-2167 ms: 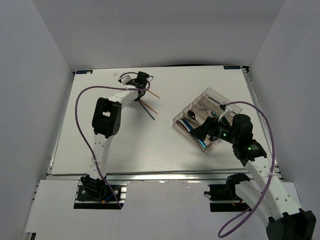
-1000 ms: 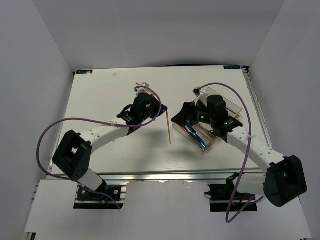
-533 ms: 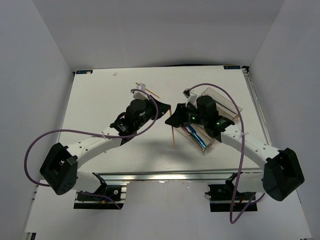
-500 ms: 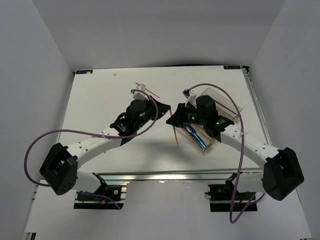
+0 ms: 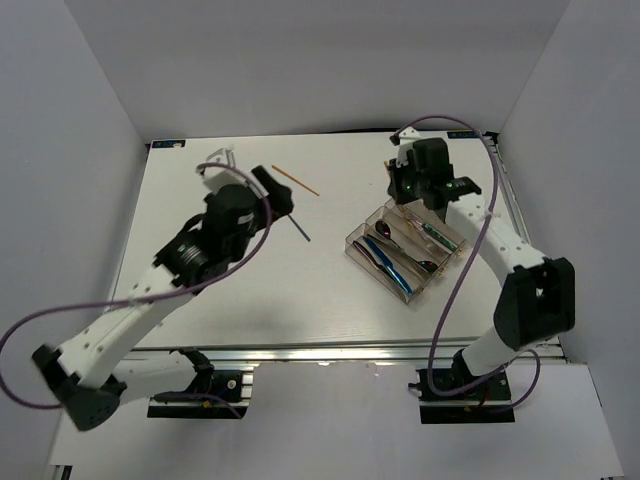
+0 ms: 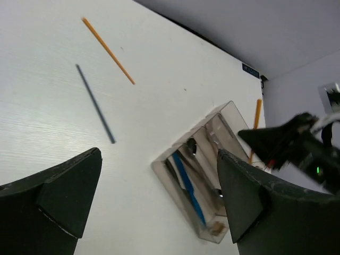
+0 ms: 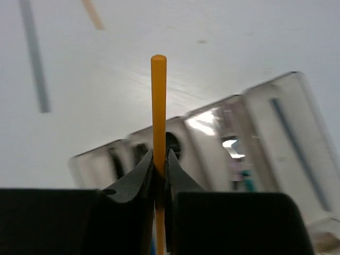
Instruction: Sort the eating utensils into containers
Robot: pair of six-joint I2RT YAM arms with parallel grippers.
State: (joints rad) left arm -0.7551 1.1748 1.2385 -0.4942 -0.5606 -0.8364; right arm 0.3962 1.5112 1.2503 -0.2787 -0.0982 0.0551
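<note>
My right gripper [image 7: 158, 159] is shut on an orange chopstick [image 7: 158, 101], which stands up between its jaws above the clear organizer tray [image 7: 265, 106]. In the top view that gripper [image 5: 408, 188] hovers over the tray's far end [image 5: 432, 195]. A blue knife [image 5: 397, 267] and other dark utensils lie in the tray's compartments. A second orange chopstick [image 5: 295, 180] and a thin dark stick [image 5: 300, 228] lie on the table beside my left gripper [image 5: 278, 195]. The left gripper [image 6: 158, 159] is wide open with nothing in it, raised above the table.
White walls enclose the table on three sides. A purple cable [image 5: 455, 270] hangs from the right arm near the tray's right side. The left arm [image 5: 150, 290] stretches diagonally across the table's left half.
The left gripper let go of the orange chopstick and pulled up and away. The right gripper shut on that chopstick and carried it to the tray's far end.
</note>
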